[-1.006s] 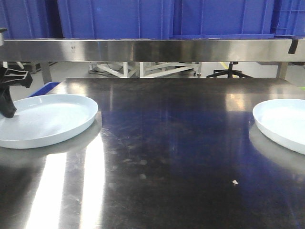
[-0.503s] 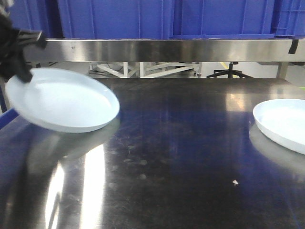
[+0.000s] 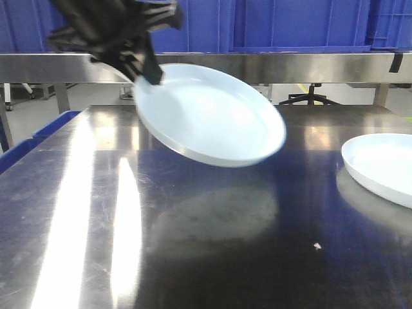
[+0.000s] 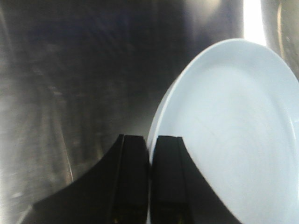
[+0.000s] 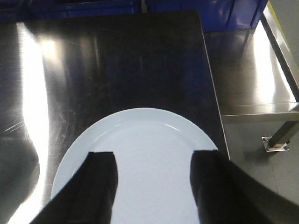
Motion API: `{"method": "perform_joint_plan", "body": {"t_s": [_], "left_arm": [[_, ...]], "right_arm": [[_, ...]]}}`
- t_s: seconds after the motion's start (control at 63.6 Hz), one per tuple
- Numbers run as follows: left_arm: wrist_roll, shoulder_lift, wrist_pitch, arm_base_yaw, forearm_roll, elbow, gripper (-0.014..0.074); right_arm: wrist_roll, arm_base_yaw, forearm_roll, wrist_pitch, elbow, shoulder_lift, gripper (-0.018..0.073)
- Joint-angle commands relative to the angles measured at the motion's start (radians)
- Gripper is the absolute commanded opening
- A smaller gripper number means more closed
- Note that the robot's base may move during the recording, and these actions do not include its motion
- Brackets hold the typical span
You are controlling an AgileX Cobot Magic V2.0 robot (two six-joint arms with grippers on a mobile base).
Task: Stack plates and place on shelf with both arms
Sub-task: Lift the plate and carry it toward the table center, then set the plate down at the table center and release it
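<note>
While our left gripper (image 4: 150,142) clamps the rim of the tilted plate (image 3: 212,119), held aloft above the scratched, glare-streaked steel table (image 3: 225,257), our right gripper (image 5: 154,156) hangs spread wide over the flat plate (image 5: 149,130) at that table's right edge. Over the table's far edge a steel shelf (image 3: 290,66) carries blue bins (image 3: 296,22); pale floor (image 3: 90,96) shows beyond.

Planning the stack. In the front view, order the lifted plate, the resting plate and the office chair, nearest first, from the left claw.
1. Lifted glossy pale round plate, pinched in the left claw.
2. Matching plate on the steel table, far right.
3. Black office chair, beyond the table.
</note>
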Motion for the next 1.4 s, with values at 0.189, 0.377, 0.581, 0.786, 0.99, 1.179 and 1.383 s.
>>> {"method": "perform_joint_plan", "body": {"t_s": [0.189,0.377,0.581,0.786,0.99,1.179,1.383], "left_arm": [[-0.006,0.065,-0.076,-0.058,-0.014,-0.105,0.0097],[-0.006,0.086,-0.083,-0.058,0.001,-0.122,0.0101],[-0.006,0.087,-0.082,-0.058,0.061,-0.122,0.0311],[-0.006,0.087,-0.044,-0.054,0.075,-0.144,0.0393],[-0.008,0.045,0.022,-0.021,0.077,-0.176,0.0071],[-0.008,-0.079,0.048,0.068,0.096,-0.176,0.0084],[-0.008,-0.247,0.049,0.207,0.119,-0.1,0.0084]], "right_arm": [[-0.001,0.0,-0.004,-0.071,-0.039,-0.006,0.0468],[-0.001,0.0,-0.004,-0.071,-0.039,-0.006,0.0468],[-0.001,0.0,-0.004,-0.071,-0.039,-0.006,0.0468],[-0.001,0.0,-0.004,-0.071,-0.039,-0.006,0.0468],[-0.001,0.0,-0.004,-0.071,-0.039,-0.006,0.0468],[-0.001,0.0,-0.004,-0.071,-0.039,-0.006,0.0468],[-0.001,0.0,-0.004,-0.071,-0.039,-0.006,0.0468]]}}
